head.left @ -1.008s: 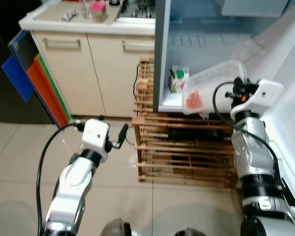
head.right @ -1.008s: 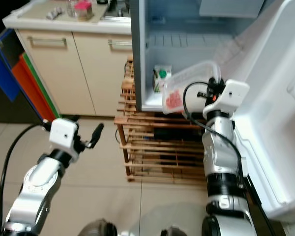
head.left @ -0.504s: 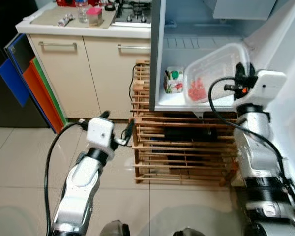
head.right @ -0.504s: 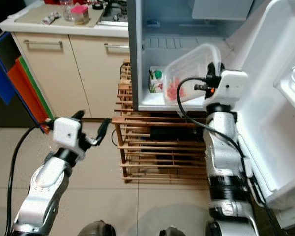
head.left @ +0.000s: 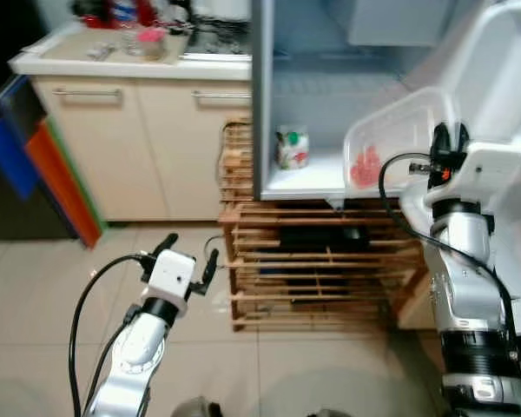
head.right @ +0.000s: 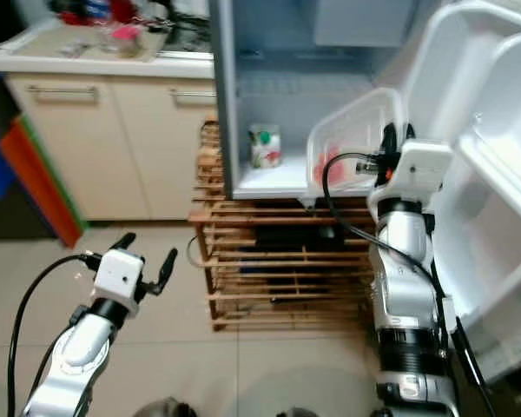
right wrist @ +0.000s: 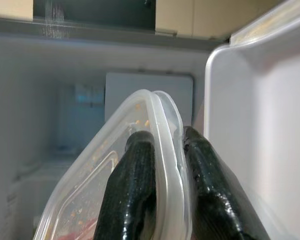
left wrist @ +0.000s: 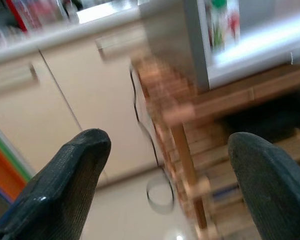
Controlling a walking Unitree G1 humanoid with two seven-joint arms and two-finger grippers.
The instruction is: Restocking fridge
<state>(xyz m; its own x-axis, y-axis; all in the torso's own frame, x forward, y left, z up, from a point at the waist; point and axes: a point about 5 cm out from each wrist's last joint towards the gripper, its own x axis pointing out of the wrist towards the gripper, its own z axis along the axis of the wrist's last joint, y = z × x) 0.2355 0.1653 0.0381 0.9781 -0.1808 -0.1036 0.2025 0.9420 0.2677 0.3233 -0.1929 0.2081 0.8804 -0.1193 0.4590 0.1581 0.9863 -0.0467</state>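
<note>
A: Where is the food box, taking the fridge (head.left: pixel 295 52) as the mark?

B: The clear plastic box (head.left: pixel 391 139) with red food inside is held tilted at the open front of the fridge, at its right side, over the front edge of the bottom shelf (head.left: pixel 304 178). The right gripper (right wrist: pixel 162 165) has its two black fingers (right wrist: pixel 135 190) clamped on the rim of the box, one finger on each side of the edge.

A: Is anything already inside the fridge?

B: A small carton (head.left: pixel 291 146) with a green top stands upright on that bottom shelf, toward the left wall of the fridge and well apart from the box.

A: And the other arm?

B: The left gripper (head.left: pixel 187 261) hangs low, down and to the left of the fridge, above the tiled floor (head.left: pixel 43 287). Its fingers (left wrist: pixel 65 190) are spread apart and hold nothing.

A: What else is around the fridge?

B: A wooden slatted rack (head.left: pixel 313 269) sits directly under the fridge. Cream cabinets (head.left: pixel 130 148) with a countertop (head.left: pixel 87 61) stand to the left of the fridge, and the white fridge door (head.right: pixel 486 174) stands open to its right.
</note>
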